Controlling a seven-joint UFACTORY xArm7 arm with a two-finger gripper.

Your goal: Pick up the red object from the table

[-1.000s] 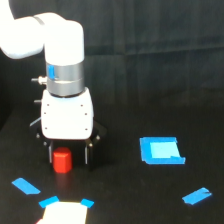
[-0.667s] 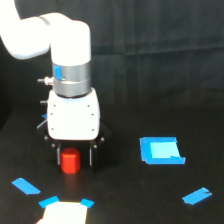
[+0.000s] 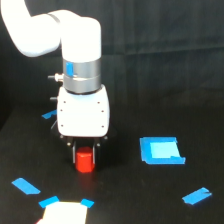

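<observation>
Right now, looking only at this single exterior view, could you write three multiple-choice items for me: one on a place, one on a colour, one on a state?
1. Where is the small red faceted block?
A. Between the fingers of the white gripper
B. On the bright blue square patch
C. At the far edge of the matte black table

2. What colour are the scattered tape pieces on the table?
A. Yellow
B. Bright blue
C. Green

3. How does the gripper stand?
A. Lying on its side
B. Pointing upward
C. Pointing straight down over the block

Answers:
1 A, the block sits directly under the gripper body, between its dark fingers.
2 B, every strip is bright blue.
3 C, the wrist is vertical above the block; whether the jaws already squeeze it cannot be told.
</observation>
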